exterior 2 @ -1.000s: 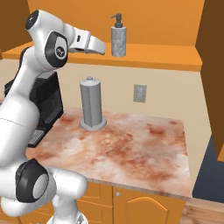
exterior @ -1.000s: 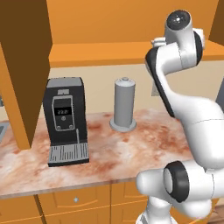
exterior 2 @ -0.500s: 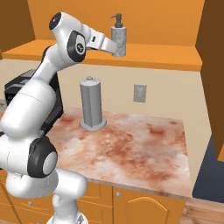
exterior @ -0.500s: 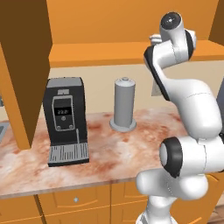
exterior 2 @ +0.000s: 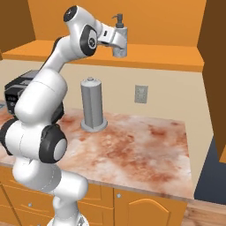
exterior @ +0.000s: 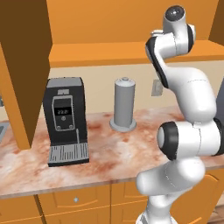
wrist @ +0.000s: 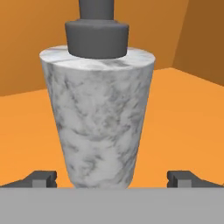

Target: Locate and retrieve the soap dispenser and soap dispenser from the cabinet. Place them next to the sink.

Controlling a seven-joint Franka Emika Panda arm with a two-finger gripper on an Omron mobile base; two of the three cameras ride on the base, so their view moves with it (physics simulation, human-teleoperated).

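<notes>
Orange wood makes up the cabinet, its flat shelf board running above a mottled reddish stone counter. On the counter, toward the left, stands a black coffee machine, and right of it a tall plain grey cylinder on a round base, near the back wall. A wall outlet sits on the beige wall to the right of the cylinder. Up on the shelf stands the mottled light grey soap dispenser with a dark grey pump — upright, on the board. The gripper is level with it and reaches in from the left. In the hand view the two fingertips stand apart, one on either side of the bottle's base, each with a clear gap to it — the jaws are spread and grip nothing.
</notes>
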